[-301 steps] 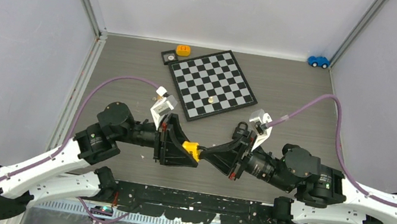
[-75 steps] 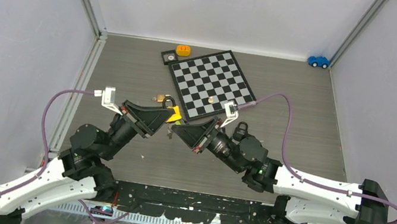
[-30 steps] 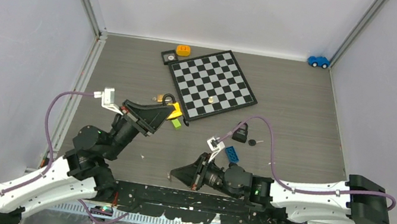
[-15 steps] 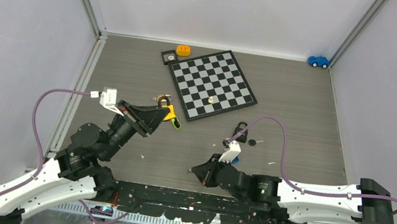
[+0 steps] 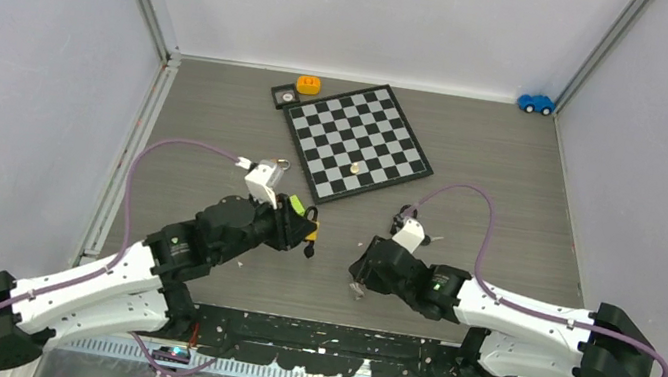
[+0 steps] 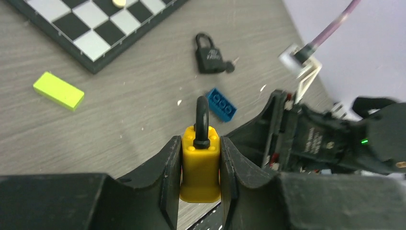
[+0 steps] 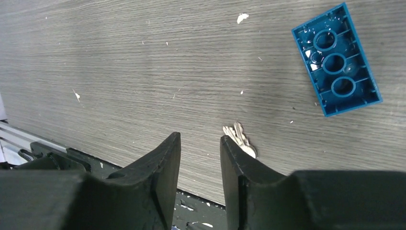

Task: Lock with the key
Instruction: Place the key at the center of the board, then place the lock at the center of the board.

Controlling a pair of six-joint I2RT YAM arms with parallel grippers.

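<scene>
My left gripper [image 6: 200,143] is shut on a yellow padlock [image 6: 200,165] with a black shackle and holds it above the table; in the top view the left gripper [image 5: 306,234] is near the table's middle. My right gripper [image 7: 198,139] is open and empty, low over the table. The small silvery key [image 7: 240,139] lies flat on the wood just beyond the tip of its right finger [image 7: 232,158], outside the jaws. In the top view the key [image 5: 356,291] lies by the right gripper [image 5: 359,276].
A black padlock [image 6: 209,55] with its own key in it lies beyond a blue brick [image 6: 221,103], which also shows in the right wrist view [image 7: 336,86]. A lime block [image 6: 58,90], a chessboard [image 5: 358,142], an orange block [image 5: 307,84] and a blue toy car [image 5: 535,103] lie farther off.
The left gripper has swung nearer and to the right with the yellow padlock. The right gripper has shifted slightly right and now hangs over the key on the table.
</scene>
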